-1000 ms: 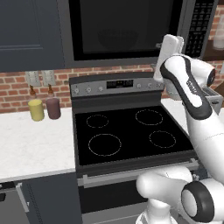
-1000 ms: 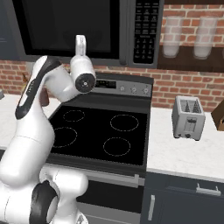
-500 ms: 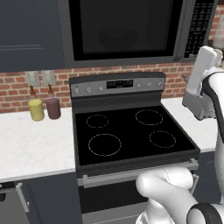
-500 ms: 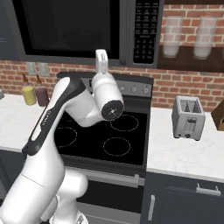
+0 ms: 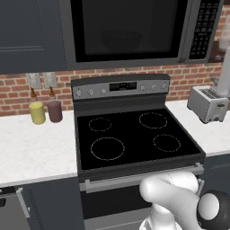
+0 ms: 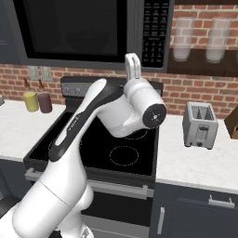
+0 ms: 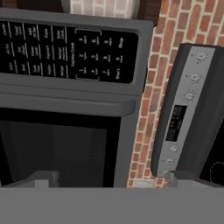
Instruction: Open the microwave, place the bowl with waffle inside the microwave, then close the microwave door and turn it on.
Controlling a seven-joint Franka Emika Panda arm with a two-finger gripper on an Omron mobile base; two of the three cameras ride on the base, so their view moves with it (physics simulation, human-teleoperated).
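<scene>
The tool [image 6: 132, 66] stands raised with jaws fully spread, holding nothing, just below the button panel of the microwave [image 6: 88, 32]. The microwave door [image 5: 128, 29] is closed above the stove [image 5: 134, 137]; a bowl [image 5: 120, 39] shows dimly behind its window.

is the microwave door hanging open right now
No, the microwave door sits flush against the microwave, with the bowl dimly visible behind its dark window.
</scene>
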